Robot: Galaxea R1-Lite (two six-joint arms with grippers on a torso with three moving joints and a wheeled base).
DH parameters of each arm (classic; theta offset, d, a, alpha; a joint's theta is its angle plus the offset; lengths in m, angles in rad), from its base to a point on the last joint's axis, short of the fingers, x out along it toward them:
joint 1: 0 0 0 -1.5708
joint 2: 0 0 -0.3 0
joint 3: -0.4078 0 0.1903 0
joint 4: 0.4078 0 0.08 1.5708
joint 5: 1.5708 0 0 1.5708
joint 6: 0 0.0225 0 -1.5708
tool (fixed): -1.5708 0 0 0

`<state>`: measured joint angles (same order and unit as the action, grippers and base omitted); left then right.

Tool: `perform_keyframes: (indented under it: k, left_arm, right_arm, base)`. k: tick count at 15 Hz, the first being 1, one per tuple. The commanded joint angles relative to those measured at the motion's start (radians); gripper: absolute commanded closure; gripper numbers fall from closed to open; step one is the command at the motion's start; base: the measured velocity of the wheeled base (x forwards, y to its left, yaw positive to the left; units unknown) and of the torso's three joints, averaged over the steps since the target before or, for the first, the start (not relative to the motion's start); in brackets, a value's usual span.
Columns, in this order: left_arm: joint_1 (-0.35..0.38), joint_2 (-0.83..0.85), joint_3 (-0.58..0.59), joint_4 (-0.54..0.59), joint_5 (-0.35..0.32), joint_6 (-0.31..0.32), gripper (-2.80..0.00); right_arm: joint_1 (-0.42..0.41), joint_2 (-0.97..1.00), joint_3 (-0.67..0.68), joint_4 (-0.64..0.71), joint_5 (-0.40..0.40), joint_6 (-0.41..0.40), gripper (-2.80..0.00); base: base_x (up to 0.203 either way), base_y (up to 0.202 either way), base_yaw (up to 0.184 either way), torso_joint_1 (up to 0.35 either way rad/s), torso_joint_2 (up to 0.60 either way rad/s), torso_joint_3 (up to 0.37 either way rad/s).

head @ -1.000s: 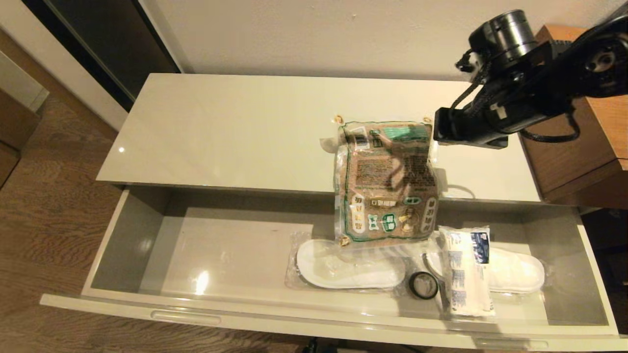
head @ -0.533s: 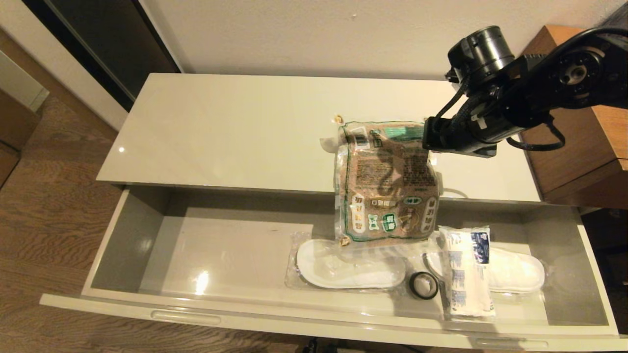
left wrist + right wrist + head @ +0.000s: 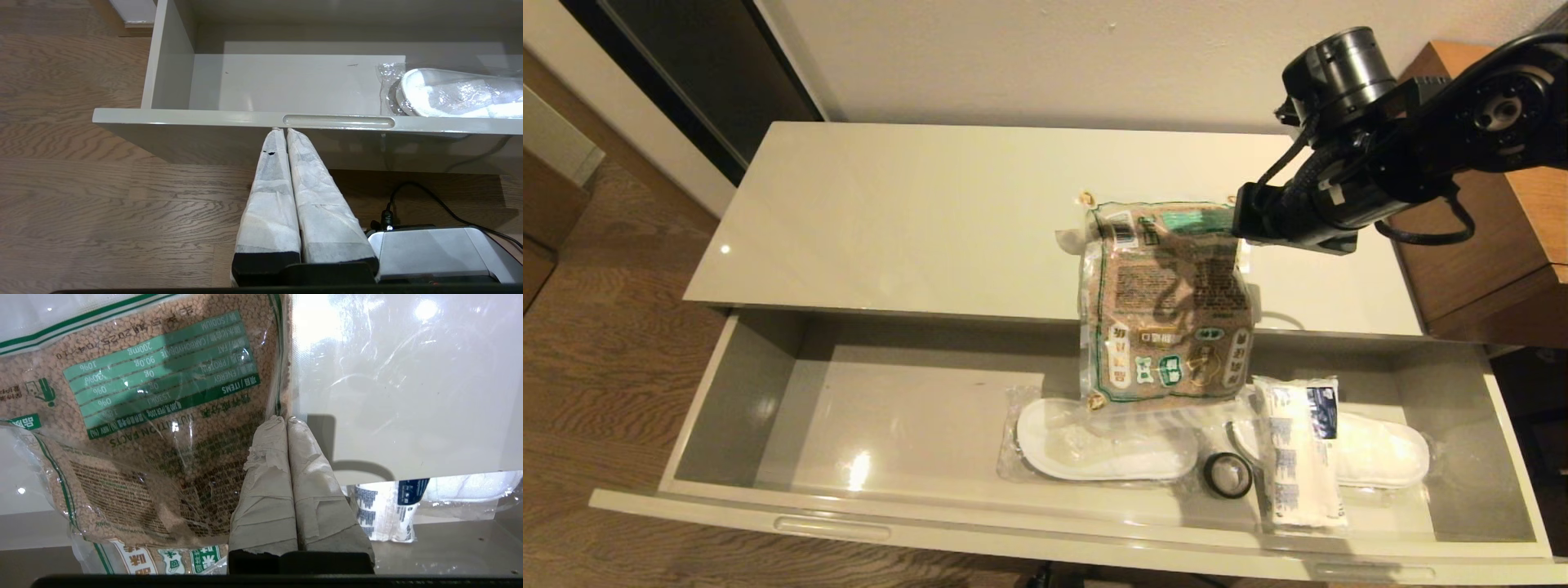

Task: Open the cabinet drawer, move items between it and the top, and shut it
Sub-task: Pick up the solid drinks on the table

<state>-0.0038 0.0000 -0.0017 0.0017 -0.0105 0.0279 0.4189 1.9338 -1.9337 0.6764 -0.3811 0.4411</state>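
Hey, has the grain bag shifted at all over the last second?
No. The grain bag keeps the same spot, draped over the front edge of the cabinet top into the drawer, its corners unchanged.

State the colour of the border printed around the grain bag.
Green, edging the brown grain bag; clearest in the head view.

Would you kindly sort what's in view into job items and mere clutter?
Job: cabinet drawer, top, grain bag, tissue pack, slippers.
Lying about: black tape ring, brown wooden cabinet, grey box on the floor.
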Motion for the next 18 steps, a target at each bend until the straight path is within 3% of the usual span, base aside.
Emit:
perform_keyframes:
  k: [1, 2, 3, 6, 11, 14, 18]
  left_arm:
    - [0.001, 0.000, 0.000, 0.000, 0.000, 0.001, 0.00]
    - [0.001, 0.000, 0.000, 0.000, 0.000, 0.000, 0.00]
    - [0.001, 0.000, 0.000, 0.000, 0.000, 0.000, 0.00]
    - [0.001, 0.000, 0.000, 0.000, 0.000, 0.000, 0.00]
    - [0.001, 0.000, 0.000, 0.001, 0.000, 0.001, 0.00]
    - [0.001, 0.000, 0.000, 0.001, 0.000, 0.001, 0.00]
    - [0.001, 0.000, 0.000, 0.001, 0.000, 0.001, 0.00]
  right_arm:
    - [0.001, -0.006, 0.000, -0.005, -0.021, 0.002, 0.00]
    - [0.001, -0.005, 0.011, -0.002, -0.063, 0.000, -2.80]
    - [0.001, 0.001, 0.011, -0.009, -0.102, 0.000, -2.80]
    - [0.006, 0.005, 0.001, -0.027, -0.111, 0.002, -2.80]
    - [0.003, 0.011, 0.002, -0.065, -0.068, 0.021, -2.80]
    - [-0.082, 0.018, -0.001, -0.070, 0.126, 0.132, -2.80]
    - [-0.274, 0.025, 0.031, -0.055, 0.497, 0.287, -2.80]
  base:
    - [0.000, 0.000, 0.000, 0.000, 0.00, 0.000]
    - [0.000, 0.000, 0.000, 0.000, 0.00, 0.000]
    - [0.000, 0.000, 0.000, 0.000, 0.00, 0.000]
    - [0.000, 0.000, 0.000, 0.000, 0.00, 0.000]
    - [0.000, 0.000, 0.000, 0.000, 0.00, 0.000]
    - [0.000, 0.000, 0.000, 0.000, 0.00, 0.000]
    - [0.000, 0.000, 0.000, 0.000, 0.00, 0.000]
